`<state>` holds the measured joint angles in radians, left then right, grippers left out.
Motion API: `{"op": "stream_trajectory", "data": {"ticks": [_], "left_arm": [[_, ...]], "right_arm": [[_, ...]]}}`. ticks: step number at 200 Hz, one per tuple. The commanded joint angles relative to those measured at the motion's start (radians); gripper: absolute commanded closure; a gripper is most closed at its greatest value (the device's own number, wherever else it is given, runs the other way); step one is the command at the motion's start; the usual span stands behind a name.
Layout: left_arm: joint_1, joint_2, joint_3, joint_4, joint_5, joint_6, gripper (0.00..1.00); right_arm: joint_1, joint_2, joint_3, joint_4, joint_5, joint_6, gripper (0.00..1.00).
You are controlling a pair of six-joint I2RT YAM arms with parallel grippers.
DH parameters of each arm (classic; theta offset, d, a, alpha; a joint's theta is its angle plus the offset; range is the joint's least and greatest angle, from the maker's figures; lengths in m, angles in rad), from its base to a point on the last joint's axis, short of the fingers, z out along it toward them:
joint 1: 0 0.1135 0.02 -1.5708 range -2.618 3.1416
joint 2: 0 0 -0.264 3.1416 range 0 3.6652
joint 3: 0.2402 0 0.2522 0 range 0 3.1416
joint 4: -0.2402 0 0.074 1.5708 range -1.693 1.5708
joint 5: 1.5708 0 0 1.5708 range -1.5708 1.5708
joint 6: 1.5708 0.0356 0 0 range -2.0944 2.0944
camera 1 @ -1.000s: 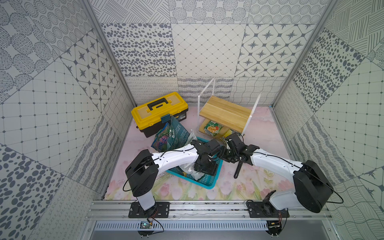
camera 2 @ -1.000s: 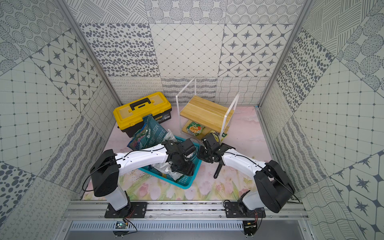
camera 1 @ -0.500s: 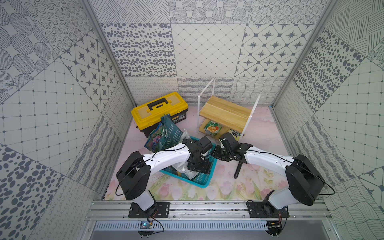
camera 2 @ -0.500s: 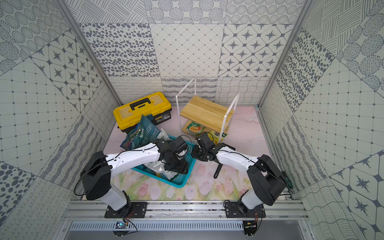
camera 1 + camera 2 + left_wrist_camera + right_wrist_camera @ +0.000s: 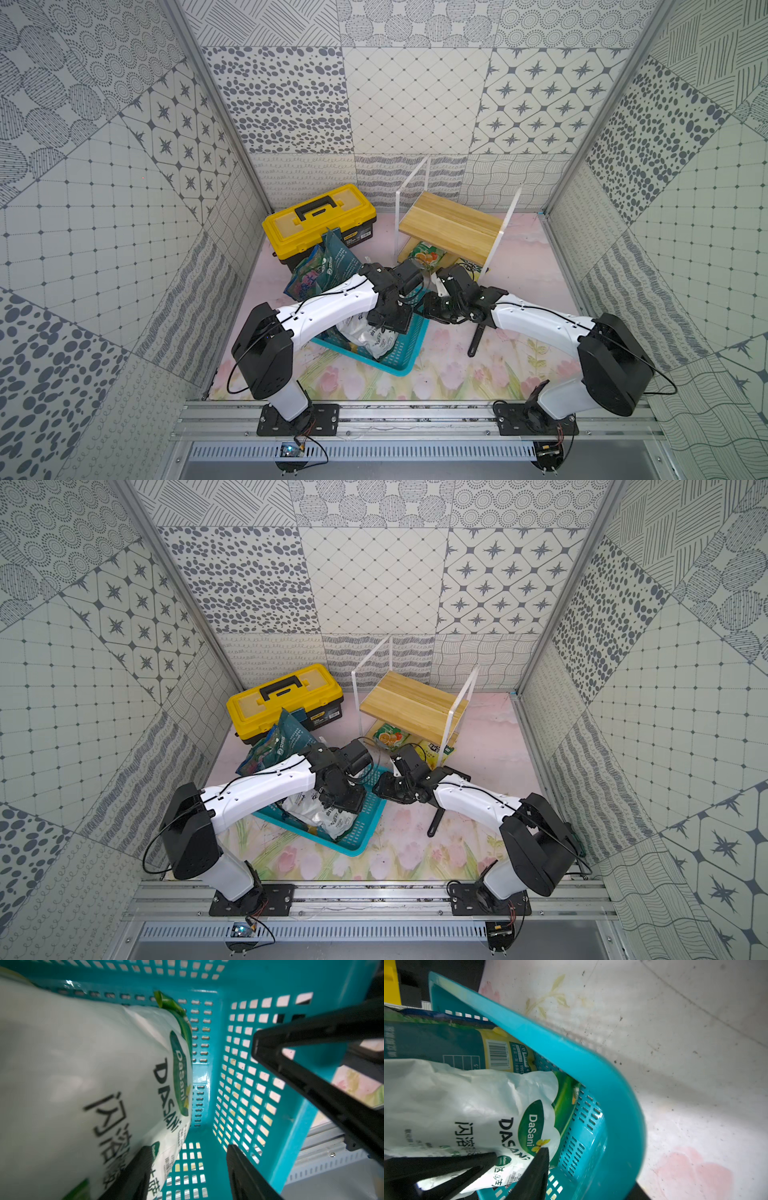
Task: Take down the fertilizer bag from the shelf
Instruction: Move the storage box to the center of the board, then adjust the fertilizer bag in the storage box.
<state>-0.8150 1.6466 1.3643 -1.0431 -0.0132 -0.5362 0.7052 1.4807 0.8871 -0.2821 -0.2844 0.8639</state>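
Right now both of my arms meet over the teal basket (image 5: 400, 366), which sits on the floral table (image 5: 457, 376) in front of the yellow toolbox (image 5: 320, 218).

My left gripper (image 5: 188, 1153) hangs inside the basket with its jaws apart. One finger (image 5: 141, 1169) lies across the edge of the white fertilizer bag (image 5: 83, 1064), and the other stands over the basket's perforated floor. Nothing is pinched between them, so it is released.

My right gripper (image 5: 519, 1152) comes in from the opposite side, at the basket's rim (image 5: 591, 1068). Its two black fingers are spread, and the bag's green DaSani label shows in the gap, so I grasp nothing there either. In the left wrist view this gripper shows as dark bars crossing above the basket wall.

The white fertilizer bag is off the shelf (image 5: 451, 226). It lies crumpled inside the basket, printed side up, and in both top views (image 5: 328, 814) it is half hidden under my left wrist. A dark teal bag (image 5: 436, 1043) with a barcode sits beyond it in the right wrist view. In a top view the dark teal bag (image 5: 337, 261) stands upright at the basket's far end, just beside the toolbox.

The shelf stands close behind the basket, toward the back wall, and its top board is bare wood. On its lower board lies a green bag with orange fruit printed on it (image 5: 424, 255), with a yellow packet (image 5: 434, 751) next to it.

A slim black object (image 5: 478, 338) lies on the table near my right forearm.
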Motion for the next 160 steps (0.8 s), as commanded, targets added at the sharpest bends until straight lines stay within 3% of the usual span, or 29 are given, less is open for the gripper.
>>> {"op": "stream_trajectory", "data": {"ticks": [1, 36, 85, 126, 160], "left_arm": [[-0.011, 0.005, 0.047, -0.105, -0.111, -0.001, 0.43], [-0.048, 0.04, 0.045, -0.054, -0.091, -0.023, 0.51], [-0.064, 0.15, 0.052, -0.002, -0.061, -0.023, 0.54], [-0.058, 0.194, 0.03, 0.029, -0.064, -0.011, 0.55], [-0.037, 0.197, -0.01, 0.038, -0.064, -0.002, 0.32]], "right_arm": [[-0.029, -0.039, -0.009, 0.026, -0.014, -0.026, 0.53], [-0.069, -0.046, -0.006, 0.011, -0.022, -0.048, 0.55], [-0.077, -0.028, -0.004, 0.012, -0.039, -0.053, 0.69], [-0.077, -0.022, -0.011, 0.015, -0.042, -0.057, 0.75], [-0.076, -0.02, -0.016, 0.017, -0.047, -0.061, 0.75]]}}
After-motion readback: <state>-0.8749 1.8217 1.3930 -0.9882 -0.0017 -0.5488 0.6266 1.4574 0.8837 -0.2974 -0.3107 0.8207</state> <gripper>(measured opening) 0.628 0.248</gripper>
